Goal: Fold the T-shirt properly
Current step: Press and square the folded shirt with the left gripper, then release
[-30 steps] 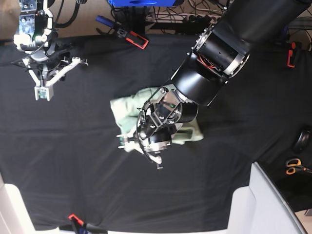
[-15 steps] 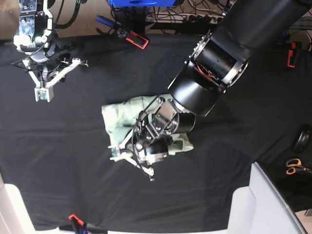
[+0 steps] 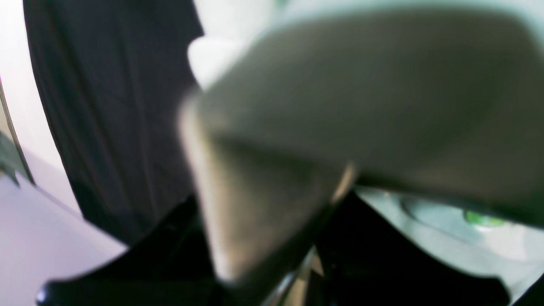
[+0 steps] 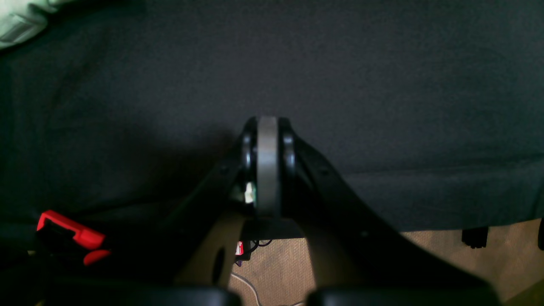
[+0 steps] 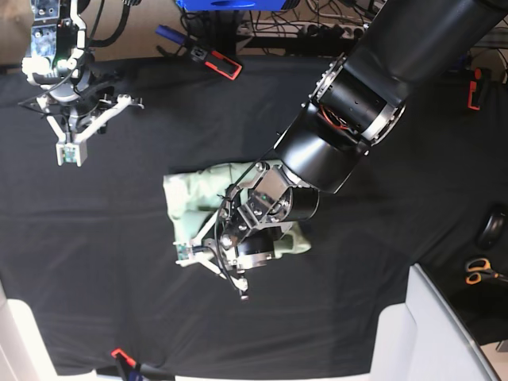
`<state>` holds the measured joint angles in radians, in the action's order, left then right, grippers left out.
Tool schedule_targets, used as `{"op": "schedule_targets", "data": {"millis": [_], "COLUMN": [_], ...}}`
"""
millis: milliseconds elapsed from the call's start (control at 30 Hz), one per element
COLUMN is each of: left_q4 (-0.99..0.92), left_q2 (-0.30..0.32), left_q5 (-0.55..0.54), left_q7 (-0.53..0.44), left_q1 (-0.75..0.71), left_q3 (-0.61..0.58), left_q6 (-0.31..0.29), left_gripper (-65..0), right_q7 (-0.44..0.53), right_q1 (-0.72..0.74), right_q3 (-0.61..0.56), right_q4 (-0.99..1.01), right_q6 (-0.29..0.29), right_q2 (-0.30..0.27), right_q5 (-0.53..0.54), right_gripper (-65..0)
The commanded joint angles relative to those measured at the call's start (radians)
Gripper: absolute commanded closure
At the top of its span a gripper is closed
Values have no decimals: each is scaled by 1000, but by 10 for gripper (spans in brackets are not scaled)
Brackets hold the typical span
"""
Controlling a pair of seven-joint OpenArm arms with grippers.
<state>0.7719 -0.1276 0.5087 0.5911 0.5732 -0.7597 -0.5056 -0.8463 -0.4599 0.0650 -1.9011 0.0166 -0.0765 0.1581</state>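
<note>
No readable writing or brand shows anywhere; a small pale tab on the T-shirt [image 4: 19, 25], seen at the top-left corner of the right wrist view, is too blurred to read. The T-shirt [image 5: 194, 194] lies bunched in a rough folded rectangle near the middle of the black cloth [image 5: 119, 286] covering the table, w/ much of its right half hidden under the left arm's big black forearm and wrist. The left gripper [image 5: 208, 262] sits low at the shirt's lower-left edge, jaws drawn nearly together; whether cloth is pinched between them can't be told from the base view, & the left wrist view has a large out-of-focus grey-green blur at centre and right w/ pale fabric [image 3: 446, 238] at the top and lower right, dark cloth and white panel at left. The right gripper [image 5: 70, 151] hangs over the cloth at far upper left, well apart from the shirt, its fingers [image 4: 267, 165] pressed flat together on nothing. Around: a red-and-black clamp [image 5: 225, 63] at the cloth's far edge, another red clip [image 5: 121, 355] at the near edge, orange-handled scissors [image 5: 480, 271] at the right, cut off partly by the frame, a white panel [image 5: 429, 333] at lower right, cables & a blue item [image 5: 230, 4] beyond the table, mostly cropped.
</note>
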Motion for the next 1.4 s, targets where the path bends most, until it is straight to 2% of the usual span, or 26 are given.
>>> {"op": "schedule_targets", "data": {"millis": [0, 500, 733, 800, 933, 1033, 1133, 1367], "left_q4": [13, -35, -36, -36, -36, -38, -35, -32], "left_q2": [-14, -29, -27, -27, -28, -27, -25, -25], "left_q5": [5, 6, 5, 3, 3, 3, 3, 3], "left_q7": [-13, -23, -23, -20, -12, 7, 36, 36], "left_q1": [29, 47, 51, 54, 70, 92, 110, 144], "left_q3": [1, -1, -163, -183, -169, -149, -128, -63], "left_q6": [11, 9, 12, 12, 14, 14, 14, 11], "left_gripper": [0, 0, 0, -47, -286, -373, -385, -386], "right_q7": [17, 17, 17, 17, 17, 17, 17, 17], "right_q1": [3, 17, 26, 26, 26, 28, 29, 42], "right_q3": [0, 0, 0, 0, -1, -1, -1, -3], "right_q4": [-13, 8, 18, 19, 21, 21, 21, 22], "right_q6": [1, 1, 1, 1, 1, 1, 1, 1], "right_q2": [-3, -3, -3, -3, -3, -3, -3, -3], "right_q5": [-1, -1, -1, -1, -1, -1, -1, -1], "right_gripper": [-22, -22, -22, -22, -22, -22, -22, -22]}}
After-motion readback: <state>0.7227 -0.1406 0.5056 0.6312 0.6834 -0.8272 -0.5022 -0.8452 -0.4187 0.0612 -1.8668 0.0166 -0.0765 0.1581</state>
